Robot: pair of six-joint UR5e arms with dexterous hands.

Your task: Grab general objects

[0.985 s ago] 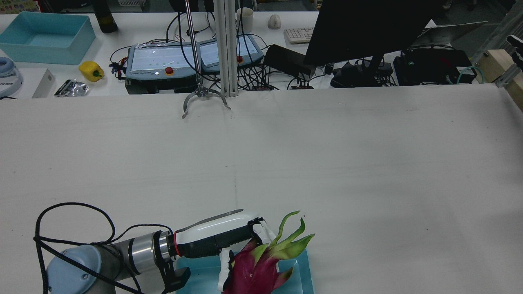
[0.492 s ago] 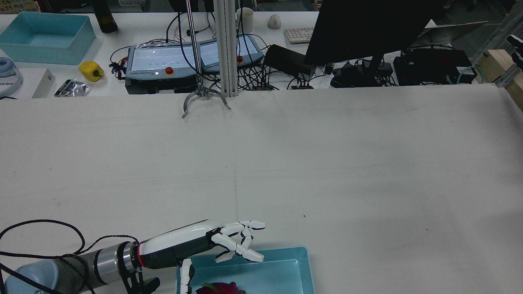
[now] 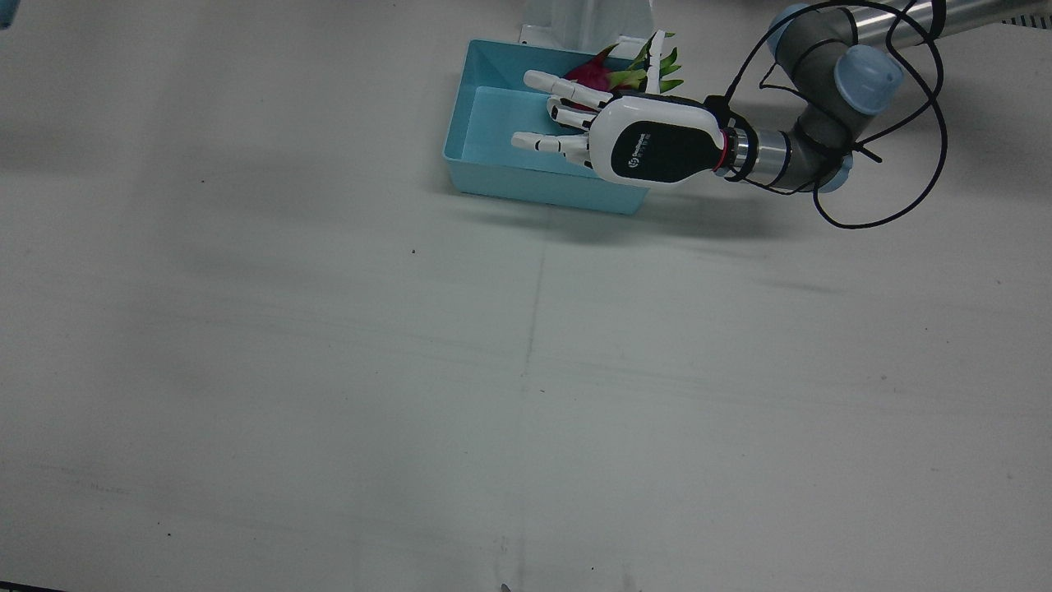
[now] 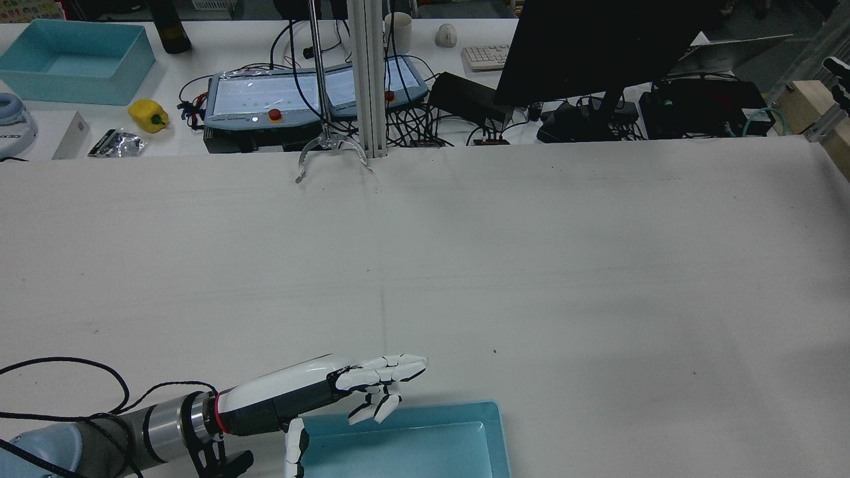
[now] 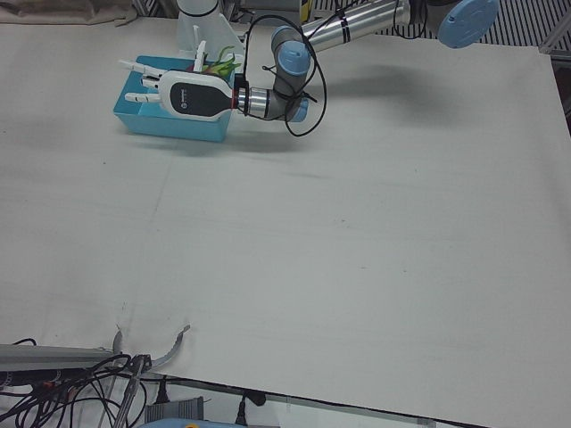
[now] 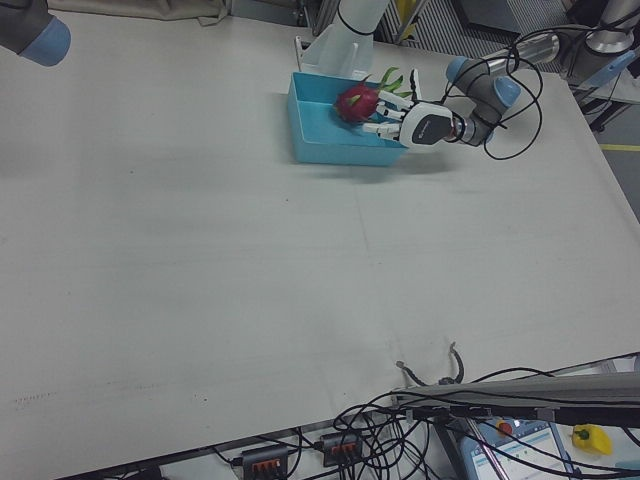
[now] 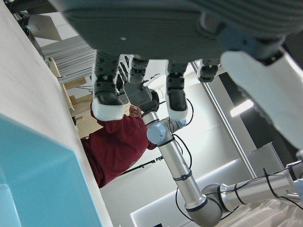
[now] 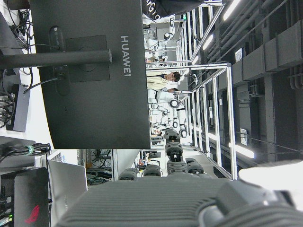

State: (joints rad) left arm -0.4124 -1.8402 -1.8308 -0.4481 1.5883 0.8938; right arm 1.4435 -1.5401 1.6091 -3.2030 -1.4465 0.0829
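- Dragon fruit (image 3: 593, 76) lying in the teal bin (image 3: 493, 123), in the far corner next to the arm pedestal, on the side of the left arm.
- Long axis roughly level; magenta body toward the bin's middle, green leafy tips (image 3: 657, 70) pointing out past the bin rim toward the left arm.
- Fruit also visible in the right-front view (image 6: 356, 101) against the bin's far wall (image 6: 320, 85); out of frame in the rear view.
- Left hand (image 3: 612, 136) hovering over the bin's near edge, palm down, fingers (image 3: 559, 86) spread and partly bent over the fruit, holding nothing. No clear contact with the fruit.
- Same hand in the rear view (image 4: 345, 392) and the left-front view (image 5: 174, 89); some fingers straight, others bent.
- Right hand: own camera shows its dark underside (image 8: 156, 198) pointed at a monitor (image 8: 94, 75); fingers visible, extended open.
- Versus 1.0 s ago: fruit then clutched in the left hand, raised above the bin, leaves pointing up; now released and down in the bin.
- Versus 0.5 s ago: fingers more bent, hand slightly pulled back; fruit's top no longer showing at the rear view's bottom edge.
- Tabletop (image 3: 526, 370) otherwise unchanged; claw tool (image 4: 330, 149) at the far edge shifted slightly.
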